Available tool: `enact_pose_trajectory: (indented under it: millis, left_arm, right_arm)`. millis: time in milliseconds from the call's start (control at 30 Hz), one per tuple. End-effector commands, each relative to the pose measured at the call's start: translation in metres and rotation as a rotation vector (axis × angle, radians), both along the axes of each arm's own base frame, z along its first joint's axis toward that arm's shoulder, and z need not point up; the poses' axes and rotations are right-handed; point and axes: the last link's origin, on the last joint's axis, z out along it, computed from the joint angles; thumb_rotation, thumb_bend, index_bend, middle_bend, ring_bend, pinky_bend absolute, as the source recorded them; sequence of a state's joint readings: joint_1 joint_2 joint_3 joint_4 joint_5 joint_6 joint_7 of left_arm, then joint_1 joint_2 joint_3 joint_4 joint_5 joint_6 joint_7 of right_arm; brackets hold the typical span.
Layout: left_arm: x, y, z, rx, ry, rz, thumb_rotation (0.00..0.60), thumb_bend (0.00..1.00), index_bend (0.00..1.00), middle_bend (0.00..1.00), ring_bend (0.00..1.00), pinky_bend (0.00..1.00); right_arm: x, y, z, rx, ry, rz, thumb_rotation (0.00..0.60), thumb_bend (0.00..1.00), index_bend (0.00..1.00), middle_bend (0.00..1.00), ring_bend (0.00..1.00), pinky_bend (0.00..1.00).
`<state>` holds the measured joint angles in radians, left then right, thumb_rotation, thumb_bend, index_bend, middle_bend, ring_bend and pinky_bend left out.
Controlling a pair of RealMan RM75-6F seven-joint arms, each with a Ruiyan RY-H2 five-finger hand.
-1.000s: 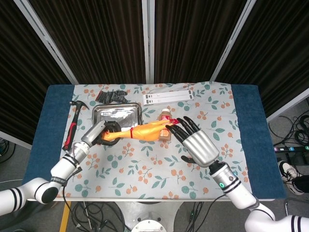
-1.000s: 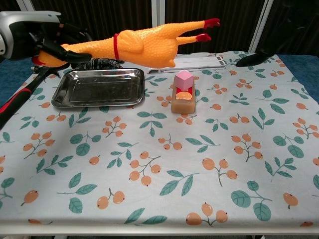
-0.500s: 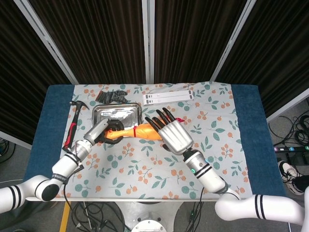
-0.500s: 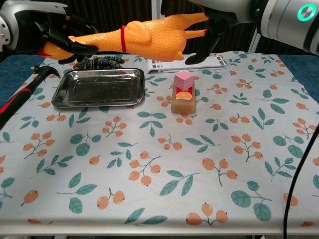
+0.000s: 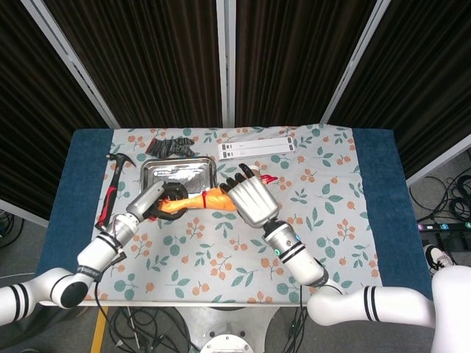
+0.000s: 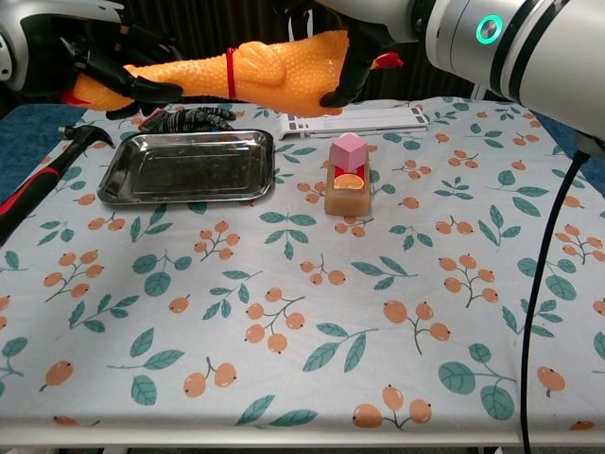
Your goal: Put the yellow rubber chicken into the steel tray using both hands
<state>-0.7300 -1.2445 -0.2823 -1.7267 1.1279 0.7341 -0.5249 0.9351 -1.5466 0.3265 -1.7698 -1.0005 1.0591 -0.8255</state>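
Observation:
The yellow rubber chicken [image 6: 255, 74] with a red neck band hangs level in the air, above the near edge of the steel tray [image 6: 189, 166]. My left hand [image 6: 80, 59] grips its head end at the left. My right hand [image 6: 345, 57] wraps around its body and legs at the right; the red feet poke out past the fingers. In the head view the chicken [image 5: 213, 200] shows between the left hand [image 5: 156, 204] and the right hand [image 5: 249, 198], at the near edge of the tray [image 5: 176, 173], which holds nothing.
A small bottle with a pink cap [image 6: 348, 176] stands right of the tray. A hammer with a red and black handle [image 6: 38, 180] lies at the left. A black glove [image 6: 189, 119] and a white strip [image 6: 354, 121] lie behind the tray.
My right hand swept in from the right and closed around the chicken's body and legs. The chicken rose a little and shifted slightly right. The left hand kept its hold.

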Motion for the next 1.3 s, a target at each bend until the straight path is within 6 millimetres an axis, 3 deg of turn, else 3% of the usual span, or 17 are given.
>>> enact_pose_trajectory:
  millis: [33, 133, 267, 333, 400, 433, 500, 567, 633, 733, 833, 1067, 1200, 1300]
  left_arm:
    - [0.0, 0.0, 0.0, 0.001, 0.0, 0.0, 0.6, 0.68, 0.75, 0.75, 0.67, 0.8]
    - [-0.001, 0.0, 0.001, 0.002, -0.002, 0.0, 0.6, 0.68, 0.75, 0.75, 0.67, 0.8]
    - [-0.001, 0.0, 0.0, 0.001, -0.001, 0.001, 0.6, 0.68, 0.75, 0.75, 0.67, 0.8]
    - [-0.002, 0.0, 0.001, 0.002, -0.001, 0.003, 0.6, 0.68, 0.75, 0.75, 0.67, 0.8]
    - [-0.003, 0.0, 0.001, 0.004, 0.0, 0.004, 0.6, 0.68, 0.75, 0.75, 0.67, 0.8]
    - [-0.003, 0.0, 0.001, 0.004, 0.0, 0.005, 0.6, 0.68, 0.75, 0.75, 0.67, 0.8]
    - [-0.004, 0.0, 0.001, 0.006, -0.002, 0.009, 0.6, 0.68, 0.75, 0.75, 0.67, 0.8]
    - [-0.004, 0.001, 0.002, 0.007, -0.004, 0.013, 0.6, 0.68, 0.75, 0.75, 0.67, 0.8]
    - [-0.004, 0.001, 0.002, 0.007, -0.008, 0.018, 0.6, 0.68, 0.75, 0.75, 0.67, 0.8]
    - [-0.004, 0.002, 0.003, 0.004, -0.01, 0.02, 0.6, 0.68, 0.75, 0.75, 0.67, 0.8]
    - [-0.005, 0.002, 0.004, 0.003, -0.006, 0.019, 0.6, 0.68, 0.75, 0.75, 0.67, 0.8]
    - [-0.005, 0.004, 0.005, 0.006, -0.008, 0.023, 0.6, 0.68, 0.75, 0.75, 0.67, 0.8]
    - [-0.003, 0.004, 0.006, 0.005, -0.01, 0.021, 0.6, 0.68, 0.75, 0.75, 0.67, 0.8]
    - [-0.001, 0.003, 0.006, 0.004, -0.011, 0.015, 0.6, 0.68, 0.75, 0.75, 0.67, 0.8]
  right_arm:
    - [0.001, 0.0, -0.003, 0.007, -0.002, -0.001, 0.6, 0.64, 0.87, 0.82, 0.52, 0.23]
    - [0.0, 0.0, -0.005, 0.012, -0.001, -0.003, 0.6, 0.75, 0.97, 0.91, 0.62, 0.25]
    - [-0.002, 0.001, -0.008, 0.029, -0.001, -0.012, 0.6, 0.87, 1.0, 0.96, 0.69, 0.29]
    - [-0.002, 0.001, -0.008, 0.039, -0.009, -0.018, 0.6, 0.88, 1.0, 0.96, 0.71, 0.29]
    - [-0.002, 0.0, -0.006, 0.034, -0.021, -0.019, 0.6, 0.78, 0.98, 0.96, 0.7, 0.27]
    - [-0.003, 0.0, -0.005, 0.03, -0.024, -0.018, 0.6, 0.68, 0.94, 0.95, 0.67, 0.25]
    - [-0.005, 0.0, -0.002, 0.025, -0.018, -0.023, 0.6, 0.48, 0.75, 0.83, 0.56, 0.2]
    - [-0.006, 0.0, 0.0, 0.021, -0.008, -0.027, 0.6, 0.28, 0.51, 0.63, 0.4, 0.17]
    - [-0.006, 0.001, 0.002, 0.017, 0.002, -0.029, 0.6, 0.08, 0.2, 0.36, 0.22, 0.15]
    - [-0.006, 0.003, 0.005, 0.022, 0.021, -0.038, 0.6, 0.0, 0.01, 0.14, 0.1, 0.12]
    - [-0.005, 0.005, 0.007, 0.027, 0.028, -0.043, 0.6, 0.0, 0.0, 0.05, 0.07, 0.1]
    - [-0.008, 0.005, 0.01, 0.022, 0.035, -0.043, 0.6, 0.0, 0.0, 0.03, 0.07, 0.1]
    - [-0.006, 0.003, 0.008, 0.022, 0.032, -0.041, 0.6, 0.0, 0.0, 0.06, 0.07, 0.1]
    - [-0.002, 0.002, 0.003, 0.021, 0.037, -0.036, 0.6, 0.02, 0.02, 0.18, 0.08, 0.1]
